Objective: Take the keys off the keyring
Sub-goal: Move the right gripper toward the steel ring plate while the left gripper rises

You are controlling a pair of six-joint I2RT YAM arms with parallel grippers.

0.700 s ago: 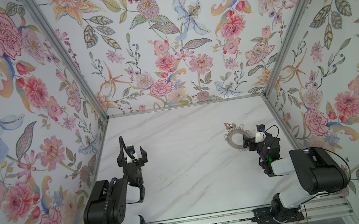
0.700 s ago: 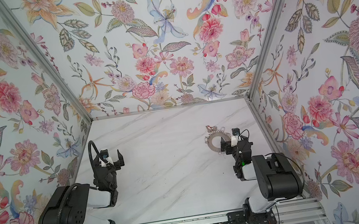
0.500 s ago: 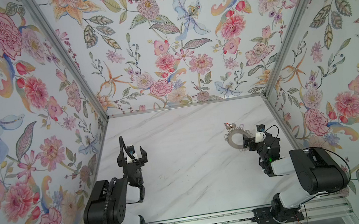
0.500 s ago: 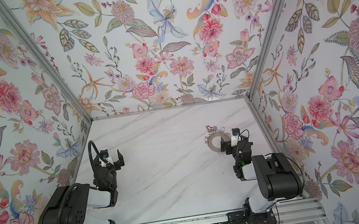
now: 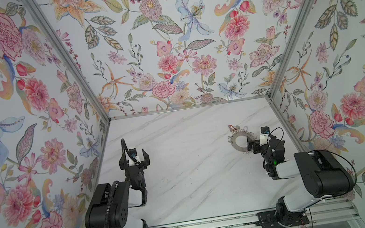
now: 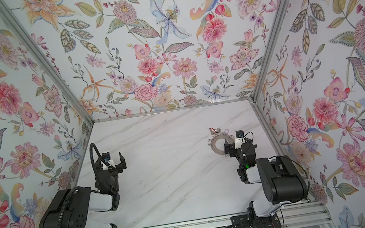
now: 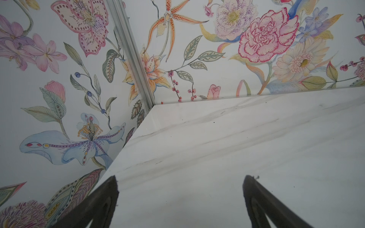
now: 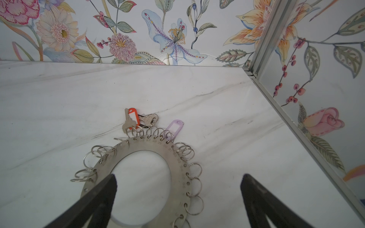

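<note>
The white, grey-veined marble table bears the keyring, which lies flat on it; the table's right edge runs near the keyring; small wire loops fringe the keyring's rim; just beyond its far rim an orange fob and silver keys rest on the marble; beside them, toward the right wall, lies a pale lilac tag.

Both arms sit folded low, elbows drawn back and forearms stretched forward. The left arm carries the left gripper pointing straight ahead, its jaws spread wide with nothing between them. The right arm turns its wrist inward, and the right gripper likewise stands fully spread, clasping nothing.
</note>
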